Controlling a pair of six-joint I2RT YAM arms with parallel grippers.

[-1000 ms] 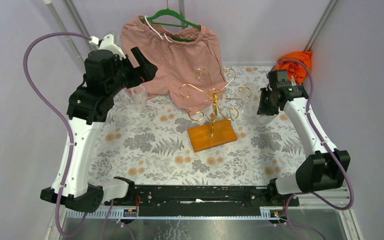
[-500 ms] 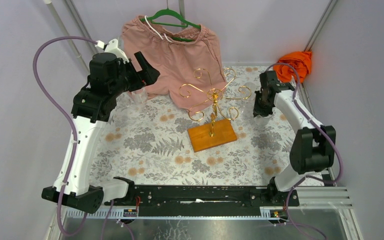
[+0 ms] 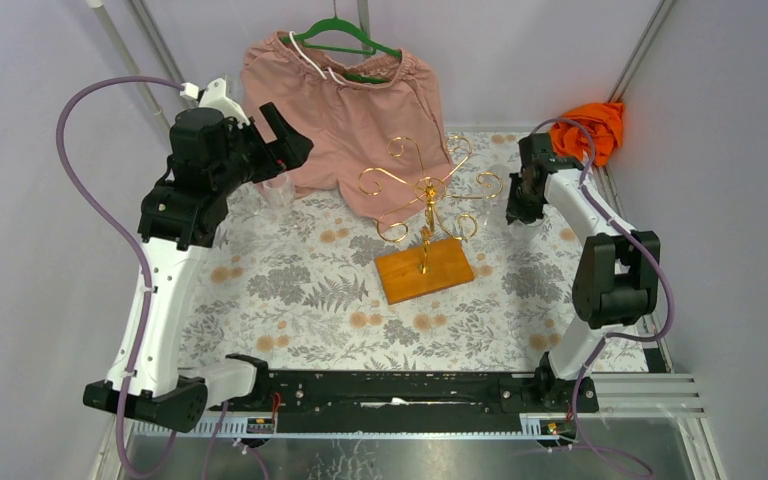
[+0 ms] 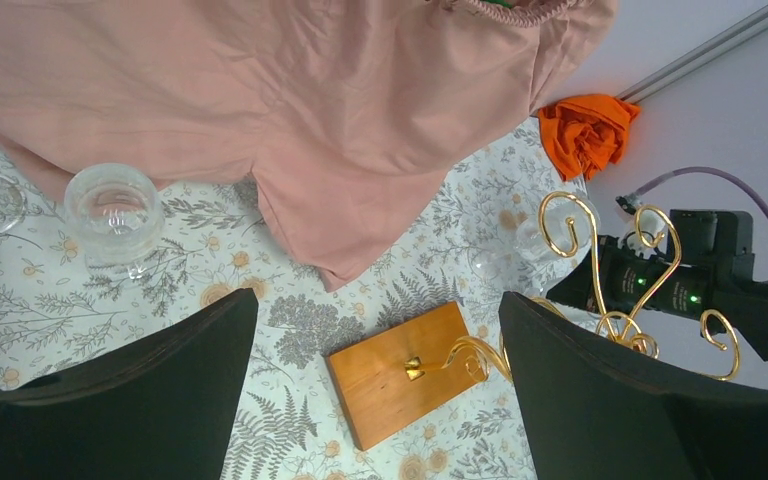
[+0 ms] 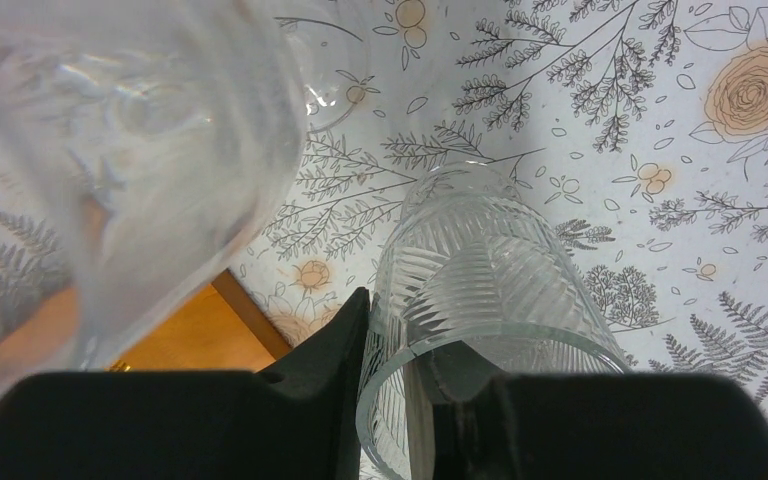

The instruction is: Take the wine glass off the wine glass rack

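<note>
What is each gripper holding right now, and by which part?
The right gripper pinches a ribbed clear glass by its rim, one finger inside, one outside. The left gripper is open, holding nothing.

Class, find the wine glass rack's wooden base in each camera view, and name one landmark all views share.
Top external: the wooden base sits mid-table, slightly right.
Left wrist: the base lies bottom centre.
Right wrist: only a corner shows, lower left, beside the ribbed glass.
Shared landmark: the floral tablecloth.
</note>
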